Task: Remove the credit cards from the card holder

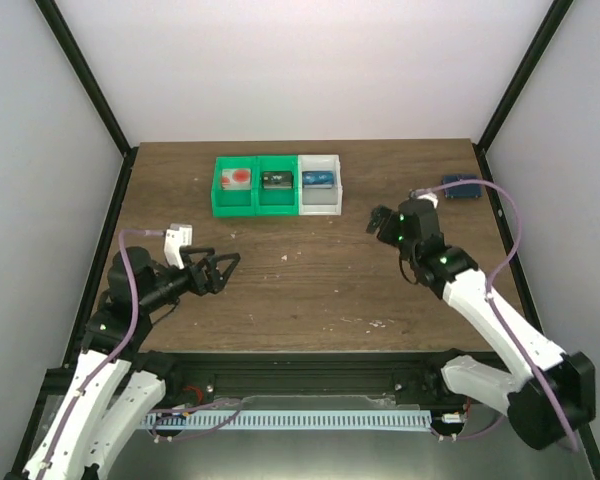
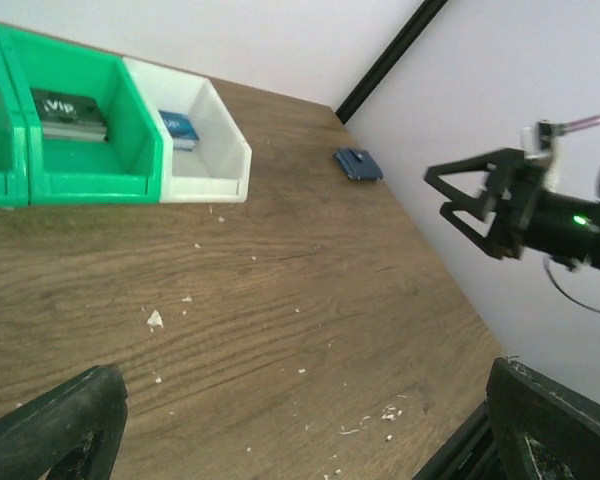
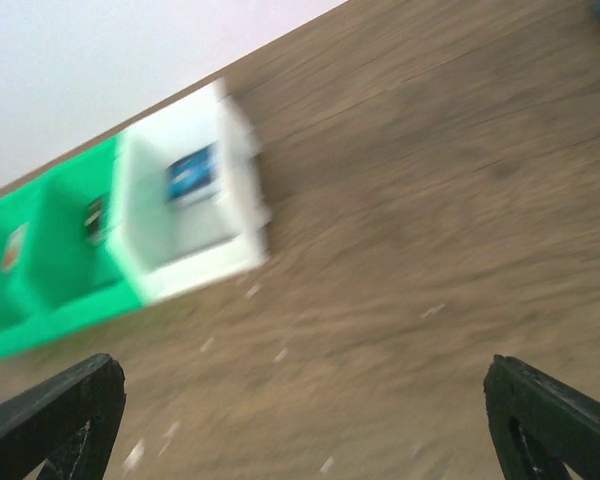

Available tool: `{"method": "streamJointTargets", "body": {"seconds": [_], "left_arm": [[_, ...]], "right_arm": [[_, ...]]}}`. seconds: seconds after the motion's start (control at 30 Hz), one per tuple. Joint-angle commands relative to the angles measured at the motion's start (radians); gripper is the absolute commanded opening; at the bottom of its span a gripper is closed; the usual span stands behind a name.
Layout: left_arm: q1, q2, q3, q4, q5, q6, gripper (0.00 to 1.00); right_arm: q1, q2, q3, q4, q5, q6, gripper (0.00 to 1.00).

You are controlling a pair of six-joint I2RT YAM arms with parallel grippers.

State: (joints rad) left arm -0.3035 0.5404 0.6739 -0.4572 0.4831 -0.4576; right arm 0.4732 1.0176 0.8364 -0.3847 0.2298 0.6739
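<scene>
The card holder (image 1: 462,186), a small dark blue wallet, lies closed near the table's far right edge and also shows in the left wrist view (image 2: 358,164). One pale credit card with a red circle (image 1: 238,177) lies in the leftmost green bin (image 1: 220,190). My left gripper (image 1: 230,272) hovers open over the left half of the table with nothing between its fingers (image 2: 60,425). My right gripper (image 1: 378,224) is open and empty too, a little in front and left of the card holder. The right wrist view is motion-blurred, and its fingers (image 3: 555,420) stand wide apart over bare wood.
A black card (image 1: 278,179) sits in the middle green bin and a blue card (image 1: 320,180) in the white bin (image 1: 332,200). The bins stand in a row at the back centre. Black frame posts rise at the table's back corners. Small white crumbs (image 2: 155,320) dot the wood.
</scene>
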Motion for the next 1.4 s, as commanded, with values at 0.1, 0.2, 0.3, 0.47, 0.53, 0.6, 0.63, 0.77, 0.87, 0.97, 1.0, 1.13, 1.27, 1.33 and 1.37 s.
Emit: {"method": "streamJointTargets", "body": {"seconds": [0.1, 0.2, 0.3, 0.47, 0.53, 0.6, 0.63, 0.77, 0.87, 0.97, 1.0, 1.13, 1.27, 1.33, 1.37], "left_arm": [[0.004, -0.036, 0.037, 0.032, -0.035, 0.13, 1.0], [0.003, -0.06, -0.023, 0.077, -0.043, 0.11, 1.0], [0.001, -0.08, -0.03, 0.07, -0.061, 0.114, 1.0], [-0.017, -0.12, -0.039, 0.069, -0.113, 0.112, 1.0], [-0.019, -0.122, -0.041, 0.069, -0.117, 0.112, 1.0], [-0.026, -0.115, -0.042, 0.069, -0.118, 0.113, 1.0], [-0.029, -0.11, -0.043, 0.071, -0.118, 0.111, 1.0], [-0.033, -0.096, -0.047, 0.075, -0.119, 0.111, 1.0], [-0.035, -0.102, -0.048, 0.074, -0.125, 0.11, 1.0], [-0.037, -0.106, -0.05, 0.074, -0.132, 0.109, 0.99], [-0.037, -0.106, -0.051, 0.075, -0.132, 0.111, 0.99], [-0.037, -0.111, -0.054, 0.08, -0.134, 0.108, 0.99], [-0.037, -0.112, -0.055, 0.078, -0.138, 0.108, 0.98], [-0.037, -0.114, -0.056, 0.08, -0.138, 0.108, 0.98], [-0.037, -0.117, -0.056, 0.08, -0.138, 0.107, 0.98]], "right_arm": [[-0.296, 0.241, 0.036, 0.238, 0.051, -0.154, 0.9], [-0.362, 0.392, 0.13, 0.215, 0.096, -0.252, 0.77], [-0.392, 0.547, 0.225, 0.194, 0.15, -0.336, 0.64], [-0.417, 0.772, 0.392, 0.15, 0.259, -0.428, 0.49], [-0.423, 0.852, 0.452, 0.14, 0.299, -0.467, 0.43], [-0.431, 0.923, 0.503, 0.14, 0.337, -0.517, 0.38], [-0.437, 0.957, 0.526, 0.139, 0.343, -0.538, 0.36], [-0.474, 1.049, 0.616, 0.137, 0.351, -0.587, 0.34], [-0.495, 1.113, 0.683, 0.136, 0.375, -0.632, 0.34], [-0.506, 1.169, 0.74, 0.123, 0.374, -0.675, 0.34], [-0.509, 1.181, 0.75, 0.125, 0.378, -0.681, 0.34], [-0.518, 1.194, 0.772, 0.141, 0.367, -0.692, 0.34], [-0.524, 1.249, 0.867, 0.094, 0.364, -0.694, 0.34], [-0.524, 1.276, 0.905, 0.07, 0.356, -0.693, 0.34], [-0.524, 1.285, 0.913, 0.066, 0.354, -0.696, 0.34]]}}
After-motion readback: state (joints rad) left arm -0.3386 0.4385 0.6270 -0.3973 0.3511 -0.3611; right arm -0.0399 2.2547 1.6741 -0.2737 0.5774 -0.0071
